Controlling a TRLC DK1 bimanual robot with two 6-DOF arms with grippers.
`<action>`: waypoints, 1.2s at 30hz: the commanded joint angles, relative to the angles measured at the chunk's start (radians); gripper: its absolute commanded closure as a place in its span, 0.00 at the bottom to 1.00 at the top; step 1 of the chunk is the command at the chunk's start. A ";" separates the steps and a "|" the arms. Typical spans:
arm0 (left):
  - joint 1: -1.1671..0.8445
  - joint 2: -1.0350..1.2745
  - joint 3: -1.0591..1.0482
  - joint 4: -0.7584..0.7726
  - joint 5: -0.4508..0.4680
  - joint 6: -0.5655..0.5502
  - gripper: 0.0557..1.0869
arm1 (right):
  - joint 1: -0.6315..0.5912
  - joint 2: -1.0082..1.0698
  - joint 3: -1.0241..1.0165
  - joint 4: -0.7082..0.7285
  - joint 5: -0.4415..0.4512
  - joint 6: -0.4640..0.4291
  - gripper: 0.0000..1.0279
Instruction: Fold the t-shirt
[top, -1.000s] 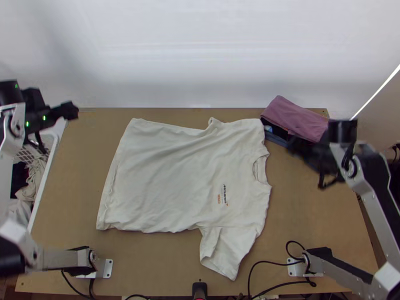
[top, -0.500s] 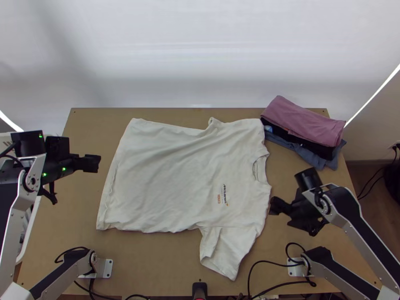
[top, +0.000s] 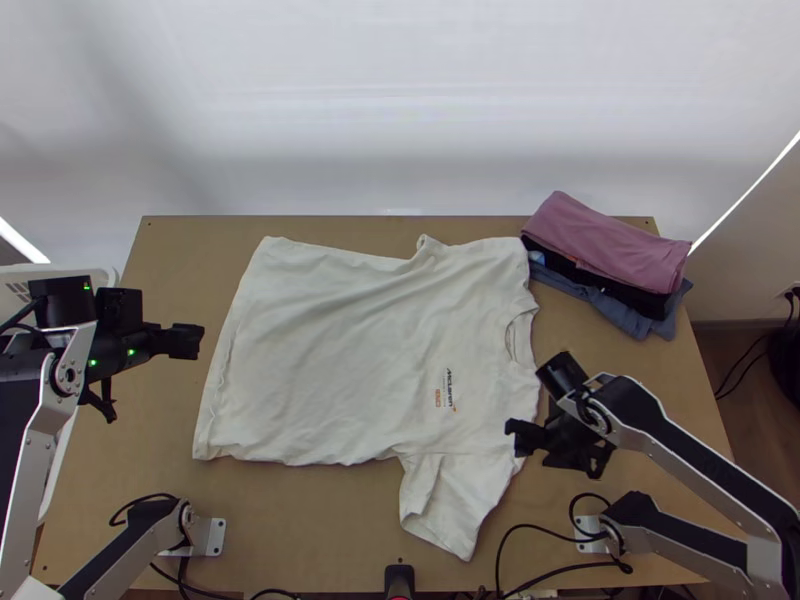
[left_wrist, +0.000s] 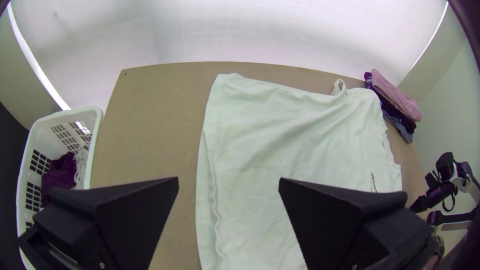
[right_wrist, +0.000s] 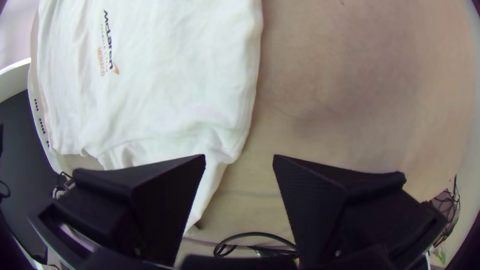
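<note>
T-shirt spread on the table, hem end toward the left arm, collar toward the right; near sleeve laid out. Cloth unmoved over the last second. Change is in the arms: both have come in from the sides, the right gripper most, now at the shoulder edge by that sleeve. Left gripper just off the hem, moved in and down lately. Both pincers spread wide, gripping nothing. Reads as setting up the first fold; likely next, a pinch at shoulder and hem. Risk: catching one layer only.
</note>
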 joint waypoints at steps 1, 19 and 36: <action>-0.007 -0.014 -0.021 -0.010 -0.006 -0.010 0.05 | 0.025 0.070 -0.028 0.026 -0.007 0.020 0.44; 0.025 -0.002 -0.057 -0.012 -0.016 0.049 0.05 | 0.091 0.170 -0.040 0.129 -0.006 -0.014 0.85; 0.191 0.227 -0.218 -0.352 -0.127 0.545 0.05 | 0.101 0.145 -0.043 0.147 0.037 -0.035 0.97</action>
